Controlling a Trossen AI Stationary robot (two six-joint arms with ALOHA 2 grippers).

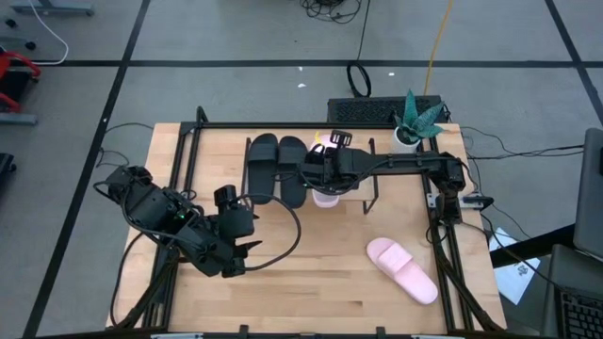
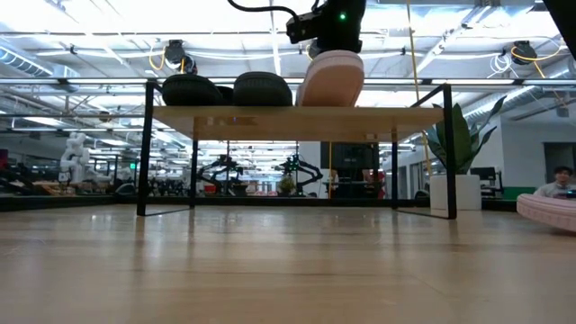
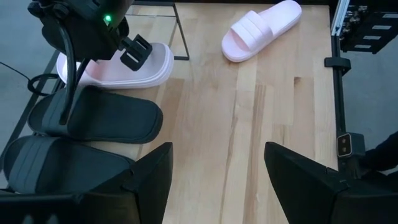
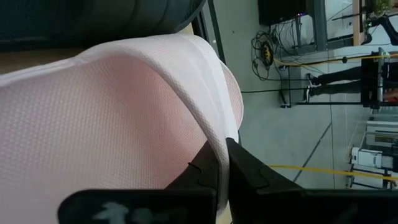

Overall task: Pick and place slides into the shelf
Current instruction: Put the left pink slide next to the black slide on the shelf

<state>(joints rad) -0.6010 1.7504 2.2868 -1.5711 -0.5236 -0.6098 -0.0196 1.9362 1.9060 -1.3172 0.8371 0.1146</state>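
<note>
Two black slides [image 1: 276, 166] [image 2: 225, 90] lie side by side on the shelf [image 2: 387, 112], soles down on its plank top. My right gripper [image 1: 325, 177] [image 2: 328, 40] reaches in from the table's right over the shelf and is shut on a pale pink slide [image 2: 331, 79] [image 3: 124, 65] next to the black pair. The second pink slide [image 1: 402, 269] [image 3: 261, 25] lies flat on the table toward the near right. My left gripper [image 1: 240, 247] [image 3: 217, 180] hovers open over the near left of the table, in front of the shelf, touching nothing. My right gripper pinches a thin pale edge of the pink slide [image 4: 217, 146] between its two fingers [image 4: 202, 174]; it looks like the rim of the strap. The fingers come from above. The slide hangs tilted below them, its lower end [image 2: 315, 103] at the shelf's plank; whether it touches, I cannot tell.
A potted plant [image 1: 415, 122] [image 2: 450, 153] stands at the table's far right corner, beside the shelf's right end. Black frame rails [image 1: 443, 235] run along the table's sides. Bare wood lies between the shelf and the near edge. A person [image 2: 560, 180] sits in the room beyond.
</note>
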